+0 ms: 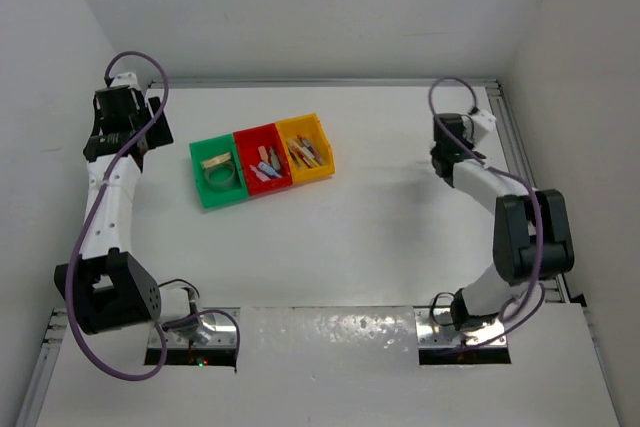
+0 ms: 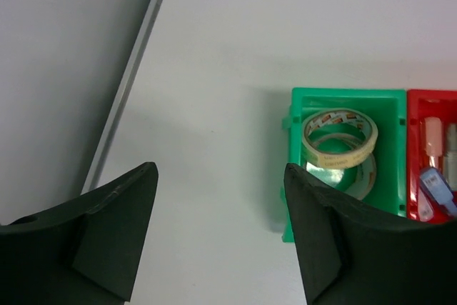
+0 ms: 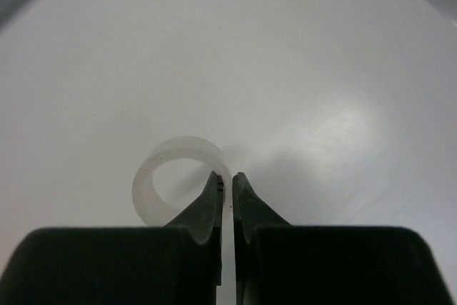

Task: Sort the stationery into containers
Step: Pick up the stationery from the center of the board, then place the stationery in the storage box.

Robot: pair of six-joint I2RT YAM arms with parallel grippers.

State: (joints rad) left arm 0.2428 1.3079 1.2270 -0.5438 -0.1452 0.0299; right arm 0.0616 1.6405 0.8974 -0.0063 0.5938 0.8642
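Near the counter's (image 1: 380,247) right edge the right pincer (image 3: 223,176) pinches a translucent white plastic ring (image 3: 178,149), while the left pincer (image 2: 220,176) gapes wide by the far-left corner.

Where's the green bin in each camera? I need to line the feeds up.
Top external: green bin sits left of centre, leftmost in its row.
Left wrist: green bin is right of centre, with tape rolls inside.
Right wrist: not in it; the right end effector pinches a clear ring.
Shared landmark: the red bin joined to its side.
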